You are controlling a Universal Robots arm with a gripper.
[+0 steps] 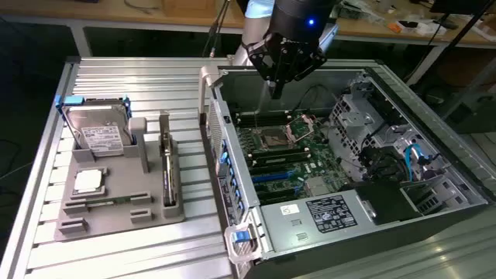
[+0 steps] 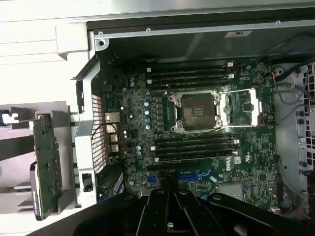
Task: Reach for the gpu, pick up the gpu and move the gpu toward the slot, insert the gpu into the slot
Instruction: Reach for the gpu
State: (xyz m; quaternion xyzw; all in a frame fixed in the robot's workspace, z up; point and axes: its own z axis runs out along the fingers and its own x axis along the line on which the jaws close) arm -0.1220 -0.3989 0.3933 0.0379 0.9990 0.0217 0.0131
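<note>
The jaws are seen closed and empty above the open computer case (image 1: 220,148), while the gpu (image 1: 166,174) is stood edgewise in a gray holder (image 1: 116,218).

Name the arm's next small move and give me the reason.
Probably a sideways move toward the exterior view's left, bringing the claw out over the gpu. The claw is shut, holds nothing and hangs above the motherboard inside the open computer case. The gpu stands on edge, untouched, in the grey holder beside the case.
</note>
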